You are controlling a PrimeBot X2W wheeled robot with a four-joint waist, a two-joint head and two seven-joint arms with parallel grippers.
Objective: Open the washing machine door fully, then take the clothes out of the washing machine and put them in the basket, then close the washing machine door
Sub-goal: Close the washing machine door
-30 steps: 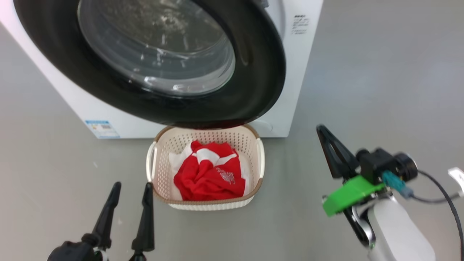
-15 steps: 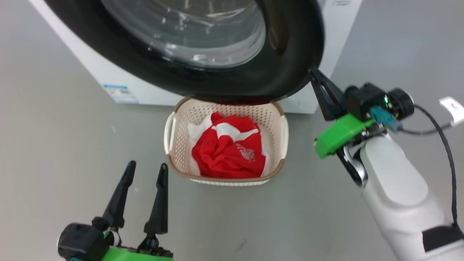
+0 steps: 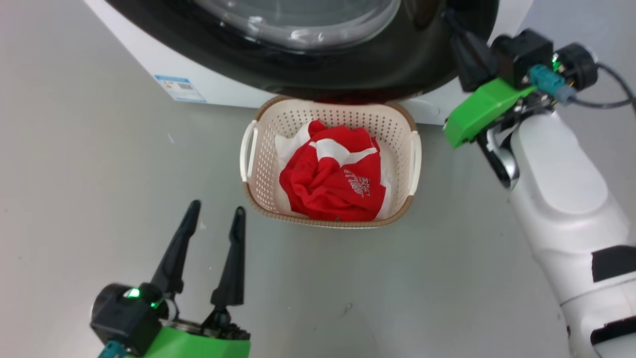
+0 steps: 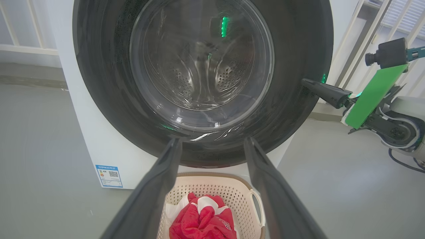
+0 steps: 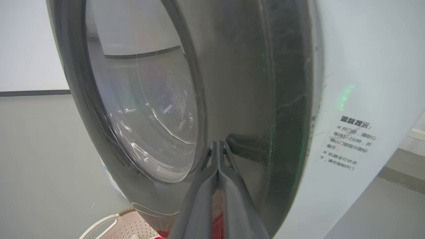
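Note:
The washing machine door [image 3: 377, 74], a glossy black ring around clear glass, lies close against the white washing machine [image 3: 223, 93]; the steel drum shows through the glass [image 4: 199, 66]. Just below it on the floor stands the cream basket [image 3: 254, 149] holding the red and white clothes [image 3: 333, 179]. My right gripper [image 3: 449, 20] is shut, its fingertips pressed together against the door's right rim [image 5: 259, 99], beside a dark recess. My left gripper [image 3: 217, 209] hangs open and empty to the front left of the basket; its fingers [image 4: 159, 186] frame the door and the basket [image 4: 212, 186].
Grey floor surrounds the machine and basket. A blue label [image 3: 180, 88] marks the machine's lower left corner. My pale right forearm [image 3: 561, 199] and its cable [image 3: 611, 102] stretch along the right side. White railings [image 4: 358, 39] stand behind the machine.
The head camera has moved, sliding the whole scene across the picture. My right gripper has moved from beside the basket to the door's right rim. The left gripper stays open.

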